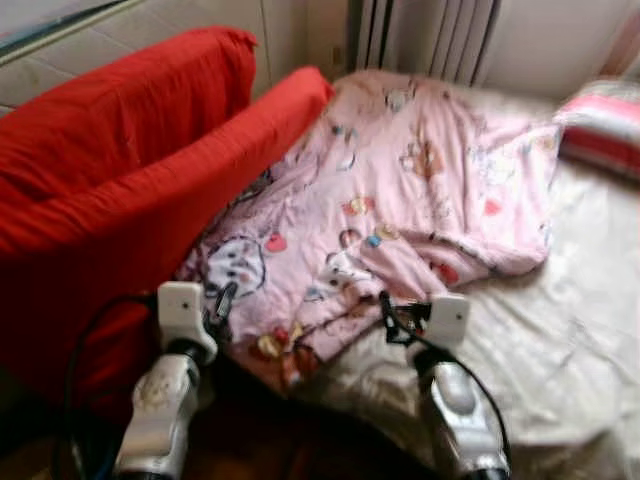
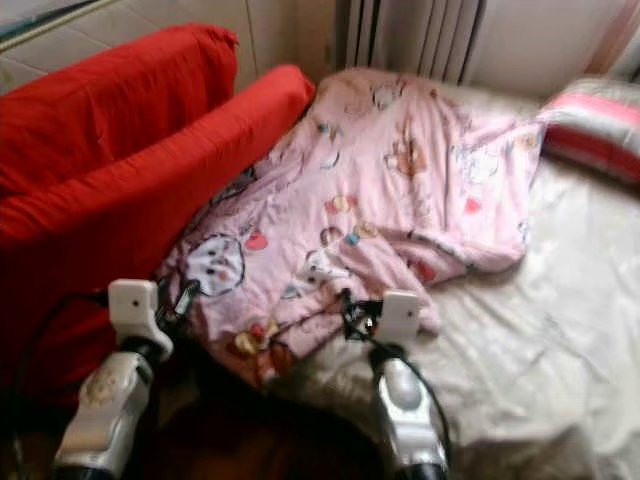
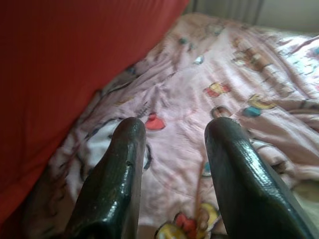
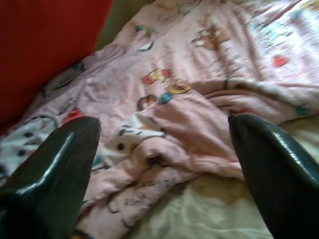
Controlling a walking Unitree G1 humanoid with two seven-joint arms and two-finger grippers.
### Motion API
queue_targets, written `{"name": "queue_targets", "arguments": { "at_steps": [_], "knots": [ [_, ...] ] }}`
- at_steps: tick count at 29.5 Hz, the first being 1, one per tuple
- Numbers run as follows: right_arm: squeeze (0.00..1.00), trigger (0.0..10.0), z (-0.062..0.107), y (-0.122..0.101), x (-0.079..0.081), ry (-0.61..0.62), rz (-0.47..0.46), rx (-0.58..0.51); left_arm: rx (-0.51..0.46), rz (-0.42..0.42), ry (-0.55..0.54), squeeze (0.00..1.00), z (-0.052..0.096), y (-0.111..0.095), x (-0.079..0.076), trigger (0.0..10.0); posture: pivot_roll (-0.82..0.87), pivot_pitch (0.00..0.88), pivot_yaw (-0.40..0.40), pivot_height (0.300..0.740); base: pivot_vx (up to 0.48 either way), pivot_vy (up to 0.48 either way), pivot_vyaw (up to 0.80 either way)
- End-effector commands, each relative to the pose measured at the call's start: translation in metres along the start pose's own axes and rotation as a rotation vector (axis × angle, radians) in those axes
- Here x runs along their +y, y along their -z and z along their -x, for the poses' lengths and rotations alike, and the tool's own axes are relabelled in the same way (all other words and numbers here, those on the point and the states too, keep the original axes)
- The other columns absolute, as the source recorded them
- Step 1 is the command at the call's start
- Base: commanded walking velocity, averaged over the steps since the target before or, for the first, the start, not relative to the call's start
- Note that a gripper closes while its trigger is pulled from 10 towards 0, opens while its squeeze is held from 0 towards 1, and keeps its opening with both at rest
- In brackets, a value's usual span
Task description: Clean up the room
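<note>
Two grippers are raised over the near edge of a bed, and both sets of jaws are spread with nothing between them. The left gripper [image 3: 169,174] hangs above the near left corner of a pink blanket [image 1: 400,190], close beside a red sofa [image 1: 110,170]; the right gripper [image 4: 164,164] is opened wider and hovers just over the rumpled fold at the blanket's near hem, where it meets the pale sheet [image 1: 570,330]. The blanket, printed with small cartoon figures, lies crumpled and askew across the left half of the bed, its left side pushed up against the sofa's arm and its far edge reaching toward the wall. By my reading, the step in hand is the approach to the blanket's near edge, before any grip is taken, so the tidying of the bed has barely begun. The next move likely calls for lowering each gripper onto a corner or fold and closing on enough cloth to hold, then drawing the blanket flat. A striped pillow [image 1: 605,125] lies at the far right of the bed, well apart from the grippers. Behind the bed hangs a grey curtain [image 1: 425,35] against a light wall.
</note>
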State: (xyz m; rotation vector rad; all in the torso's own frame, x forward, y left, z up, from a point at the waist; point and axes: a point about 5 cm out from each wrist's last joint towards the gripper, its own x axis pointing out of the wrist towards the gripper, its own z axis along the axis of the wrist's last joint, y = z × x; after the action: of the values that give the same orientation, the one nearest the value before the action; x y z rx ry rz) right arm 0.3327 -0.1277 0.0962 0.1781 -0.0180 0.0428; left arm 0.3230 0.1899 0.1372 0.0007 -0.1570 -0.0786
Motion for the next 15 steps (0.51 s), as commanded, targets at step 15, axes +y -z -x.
{"name": "queue_targets", "arguments": {
  "at_steps": [15],
  "knots": [
    [0.0,10.0,0.0027,0.0039,0.0029,0.003,-0.016,0.013,0.005,-0.02,0.003,0.0,0.002,0.0,0.0024,10.0,0.11,0.233,0.01,0.74,0.0,0.206,0.0]
  ]
}}
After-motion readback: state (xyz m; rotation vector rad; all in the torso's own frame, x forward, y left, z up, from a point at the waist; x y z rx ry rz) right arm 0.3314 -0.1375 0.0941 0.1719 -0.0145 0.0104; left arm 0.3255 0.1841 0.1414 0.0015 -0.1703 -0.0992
